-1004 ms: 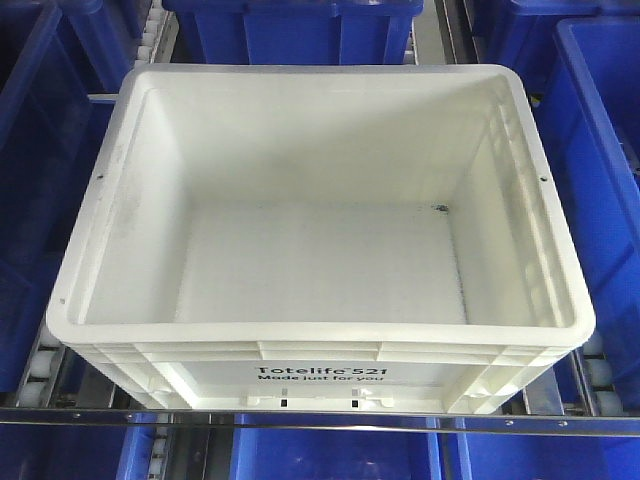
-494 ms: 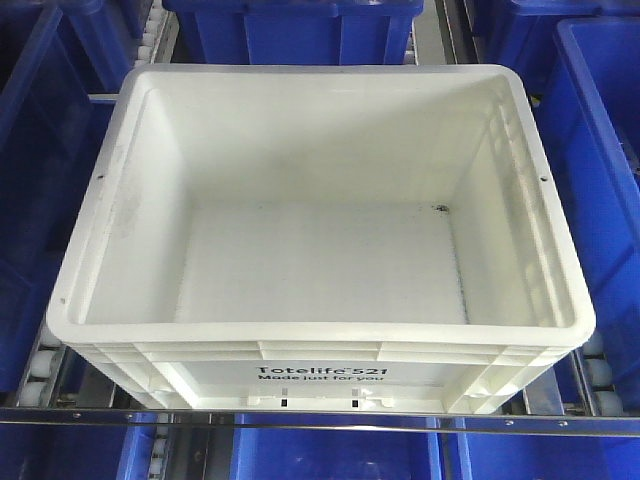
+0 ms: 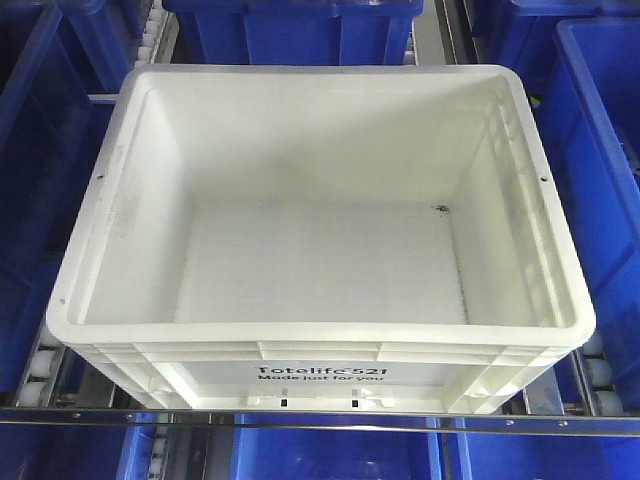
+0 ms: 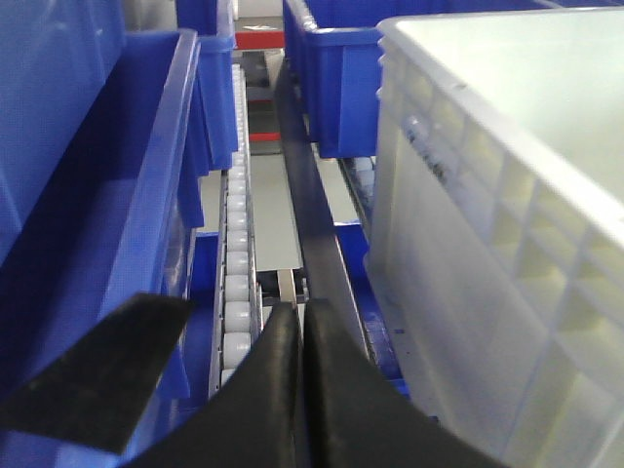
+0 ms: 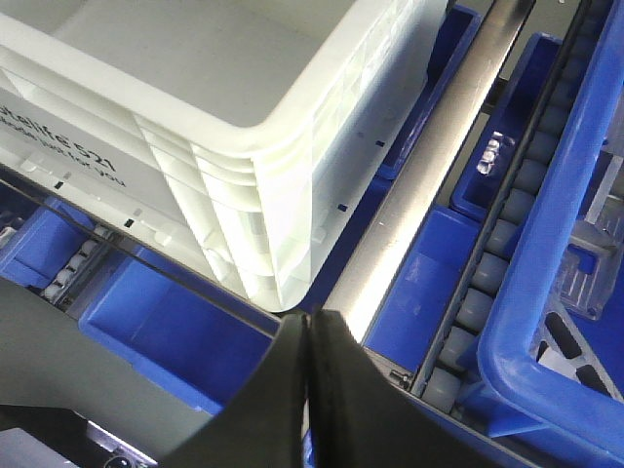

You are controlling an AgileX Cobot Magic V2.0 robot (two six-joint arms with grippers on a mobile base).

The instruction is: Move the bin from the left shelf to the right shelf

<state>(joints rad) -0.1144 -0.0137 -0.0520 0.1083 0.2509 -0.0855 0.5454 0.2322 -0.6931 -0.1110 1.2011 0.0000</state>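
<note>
White bin (image 3: 320, 250) on rollers, both grippers (image 4: 300, 331) (image 5: 308, 336) seemingly clenched empty beside it

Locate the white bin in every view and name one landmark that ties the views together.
Front view: white bin fills the centre.
Left wrist view: its ribbed side wall fills the right.
Right wrist view: its printed corner fills the upper left.
Shared landmark: its ribbed rim; blue bins flank it.

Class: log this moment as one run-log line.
bin: on rollers, ungrasped | left gripper: shut, beside bin | right gripper: shut, near bin corner
</note>
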